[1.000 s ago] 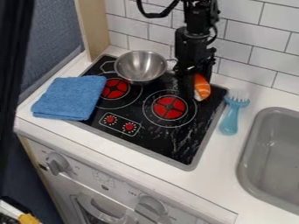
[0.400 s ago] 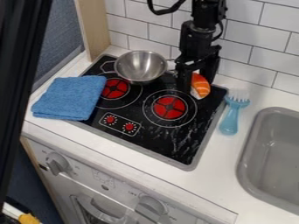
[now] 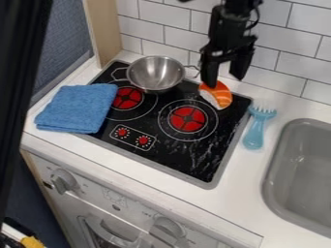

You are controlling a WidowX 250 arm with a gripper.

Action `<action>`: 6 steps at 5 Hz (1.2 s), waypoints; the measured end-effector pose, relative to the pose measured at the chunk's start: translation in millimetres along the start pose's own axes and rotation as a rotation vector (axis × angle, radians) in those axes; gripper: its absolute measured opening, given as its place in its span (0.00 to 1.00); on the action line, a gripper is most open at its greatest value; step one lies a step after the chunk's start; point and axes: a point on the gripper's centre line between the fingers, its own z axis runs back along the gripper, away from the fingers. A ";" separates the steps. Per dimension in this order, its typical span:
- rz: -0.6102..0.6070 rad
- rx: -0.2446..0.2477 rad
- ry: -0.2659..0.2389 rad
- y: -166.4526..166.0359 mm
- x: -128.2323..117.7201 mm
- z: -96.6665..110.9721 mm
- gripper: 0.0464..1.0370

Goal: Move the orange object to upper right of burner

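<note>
Apparently, we're at the release step: our hand (image 3: pixel 224 82) is spread wide, gripping nothing, just by the orange object (image 3: pixel 221 95), which lies upper right of the right-hand burner (image 3: pixel 188 119). Next, we should lift clear without nudging it.

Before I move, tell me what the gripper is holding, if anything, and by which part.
Nothing is held: the jaws of the gripper stand apart, and the orange sushi rests on the stovetop.
</note>
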 end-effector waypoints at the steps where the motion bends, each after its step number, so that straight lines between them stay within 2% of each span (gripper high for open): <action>1: -0.235 -0.020 -0.030 14.8 -7.2 5.8 0.96; 2: -0.431 -0.029 -0.108 46.0 -14.2 30.1 0.96; 3: -0.608 -0.070 -0.016 67.7 -33.7 40.5 0.96; 4: -0.680 -0.133 0.051 99.9 -46.8 54.7 0.96; 5: -0.663 -0.184 0.059 138.5 -58.1 83.6 0.96; 6: -0.700 -0.124 0.039 157.7 -85.3 99.8 0.96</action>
